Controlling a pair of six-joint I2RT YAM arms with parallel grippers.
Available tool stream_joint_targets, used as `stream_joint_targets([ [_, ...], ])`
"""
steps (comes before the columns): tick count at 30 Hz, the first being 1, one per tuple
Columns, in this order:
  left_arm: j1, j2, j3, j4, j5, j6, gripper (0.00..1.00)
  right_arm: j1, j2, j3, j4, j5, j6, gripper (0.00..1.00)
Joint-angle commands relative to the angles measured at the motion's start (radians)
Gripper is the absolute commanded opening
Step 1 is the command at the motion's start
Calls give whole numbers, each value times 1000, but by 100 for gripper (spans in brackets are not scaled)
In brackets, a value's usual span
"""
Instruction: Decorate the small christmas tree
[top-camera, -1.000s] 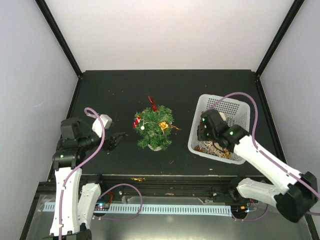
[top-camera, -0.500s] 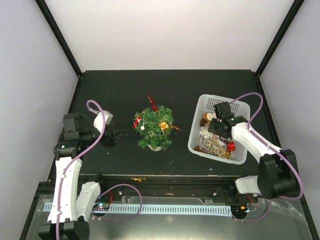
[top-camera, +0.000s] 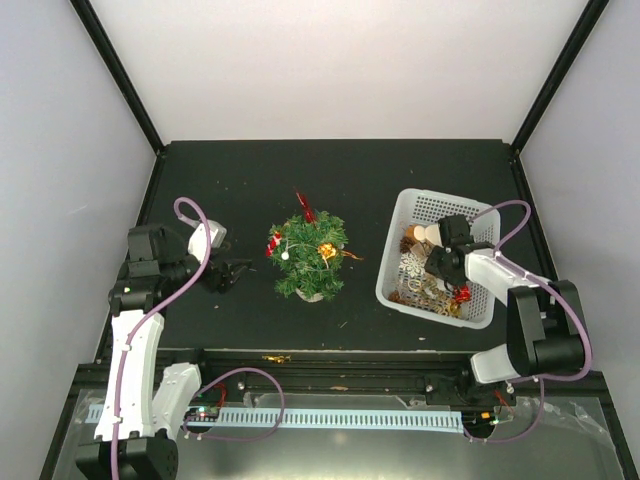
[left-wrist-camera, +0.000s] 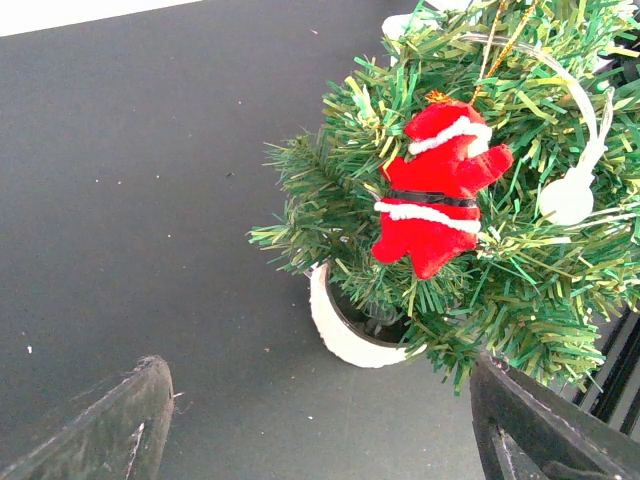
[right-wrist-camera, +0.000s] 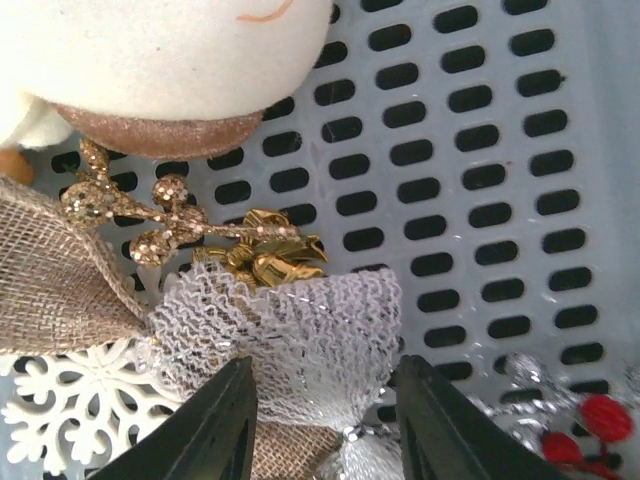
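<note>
Well, the left hand (left-wrist-camera: 320, 400) stands wide and empty over the tabletop (left-wrist-camera: 130, 200). The small christmas tree (left-wrist-camera: 520, 290) is just ahead of it, with a red Santa (left-wrist-camera: 437, 190) on the near branches. The right hand (right-wrist-camera: 325, 372) is down in the white basket (right-wrist-camera: 470, 150), its fingers partly apart around a silver mesh bow (right-wrist-camera: 300, 340). Whether they pinch it I cannot tell. A cream figure (right-wrist-camera: 150, 50) beyond the bow is cut off.
</note>
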Motion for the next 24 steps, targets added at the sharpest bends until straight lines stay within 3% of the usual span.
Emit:
stream_joint_targets([
  [1,5,-6,36,3,18,9,82,-6,32,18,86,-32,-9,36],
  [6,5,-6,35,7,18,8,82,-6,20,3,104,-39,-24,3],
  [7,5,-5,35,6,18,6,82,-6,7,1,101,-37,-25,1],
  [24,7,-6,34,11,15,3,82,23,-290,-27,-2,30,-107,1],
])
